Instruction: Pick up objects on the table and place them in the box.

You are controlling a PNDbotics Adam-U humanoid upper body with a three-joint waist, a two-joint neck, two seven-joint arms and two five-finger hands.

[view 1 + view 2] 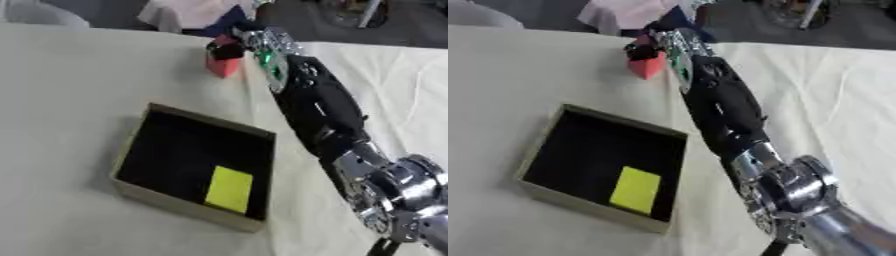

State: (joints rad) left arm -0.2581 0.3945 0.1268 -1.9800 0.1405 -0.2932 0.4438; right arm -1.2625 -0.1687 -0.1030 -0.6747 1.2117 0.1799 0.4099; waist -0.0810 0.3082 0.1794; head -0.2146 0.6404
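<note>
A shallow box [131,186] with a black inside lies on the white table, and a yellow flat block [229,189] rests in its near right corner. Beyond the box, near the table's far edge, stands a red block [222,64]. My right arm stretches from the lower right across the table to it. My right hand [229,48] is at the top of the red block, its dark fingers curled round the block's upper edge. My left hand shows in neither view.
The white cloth [61,100] spreads wide to the left of the box and to the right of my arm. Past the table's far edge lie a pale bundle [623,12] and dark floor.
</note>
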